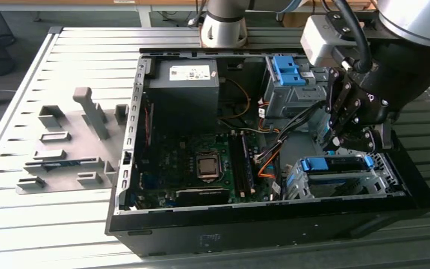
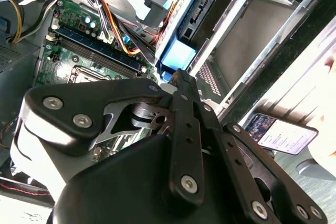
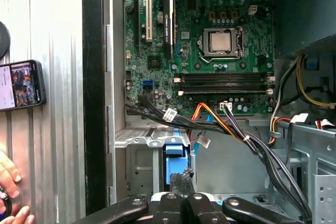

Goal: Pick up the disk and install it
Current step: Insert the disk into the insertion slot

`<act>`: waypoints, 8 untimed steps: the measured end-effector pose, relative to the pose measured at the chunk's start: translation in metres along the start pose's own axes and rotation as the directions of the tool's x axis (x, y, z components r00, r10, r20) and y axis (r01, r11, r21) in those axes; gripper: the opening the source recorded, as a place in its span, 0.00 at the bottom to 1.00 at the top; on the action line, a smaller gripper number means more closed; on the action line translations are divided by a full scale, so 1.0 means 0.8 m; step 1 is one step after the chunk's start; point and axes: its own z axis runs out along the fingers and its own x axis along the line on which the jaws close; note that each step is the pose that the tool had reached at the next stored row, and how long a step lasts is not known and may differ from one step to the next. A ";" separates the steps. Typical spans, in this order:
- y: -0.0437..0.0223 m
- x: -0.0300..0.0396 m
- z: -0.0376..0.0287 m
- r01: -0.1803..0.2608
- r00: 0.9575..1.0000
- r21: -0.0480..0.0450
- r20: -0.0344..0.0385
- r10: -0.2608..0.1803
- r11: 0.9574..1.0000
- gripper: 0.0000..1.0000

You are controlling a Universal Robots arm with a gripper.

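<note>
The disk (image 1: 336, 164) lies in the metal drive cage (image 1: 385, 185) at the open computer case's front corner, on the exterior view's right, with its blue handle facing up. My gripper (image 1: 342, 147) hangs right above it, fingers shut together. In both wrist views the closed tip of the gripper (image 3: 181, 176) (image 2: 177, 74) sits at the blue handle (image 3: 176, 161) (image 2: 178, 56), touching or nearly so. Nothing shows between the fingers. The disk's body (image 2: 202, 3) lies inside the cage.
The motherboard (image 1: 200, 162), a dark power-supply box (image 1: 183, 84) and loose cables (image 1: 275, 151) fill the case. A second cage with a blue bracket (image 1: 286, 70) stands behind. A grey fixture (image 1: 65, 145) lies on the table. A phone (image 3: 21, 83) and a person's hand (image 3: 10, 182) are beside the case.
</note>
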 end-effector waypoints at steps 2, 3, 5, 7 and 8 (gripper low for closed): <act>-0.0001 -0.0001 0.0017 0.000 1.000 0.001 0.001 0.000 1.000 0.11; -0.0001 0.0000 0.0042 0.000 1.000 0.001 0.001 0.000 1.000 0.11; -0.0012 -0.0002 0.0084 0.000 1.000 0.001 0.000 0.000 1.000 0.11; -0.0013 -0.0002 0.0117 0.000 1.000 0.001 0.001 0.000 1.000 0.11; -0.0013 -0.0002 0.0115 0.000 1.000 0.001 0.000 0.000 1.000 0.11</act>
